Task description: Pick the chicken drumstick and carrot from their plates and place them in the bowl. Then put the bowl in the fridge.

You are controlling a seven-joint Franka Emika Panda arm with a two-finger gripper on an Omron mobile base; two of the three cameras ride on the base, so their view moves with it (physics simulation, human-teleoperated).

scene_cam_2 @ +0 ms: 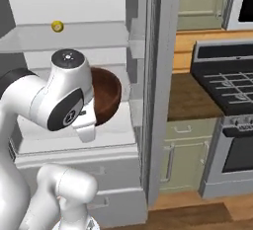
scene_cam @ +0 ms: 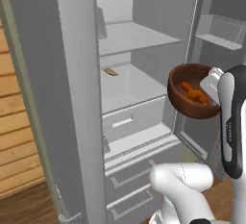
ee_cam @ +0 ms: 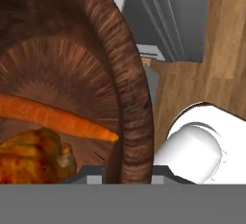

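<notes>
The pincer (ee_cam: 129,172) grips the bowl (scene_cam: 185,98) rim, carrot (ee_cam: 53,116) and drumstick (ee_cam: 33,156) inside, before open fridge (scene_cam: 139,40) shelves.

Even, flat rendered light, no glare. Soft shading inside fridge (scene_cam: 144,40) under shelves. Bowl (ee_cam: 129,88) close to hand camera, wood grain coarse, slightly blurred. Base views low-resolution, edges soft.

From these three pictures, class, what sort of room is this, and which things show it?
A rendered home kitchen: an open fridge with white shelves and drawers, a stove beside a wooden counter, and sage-green cabinets.
</notes>
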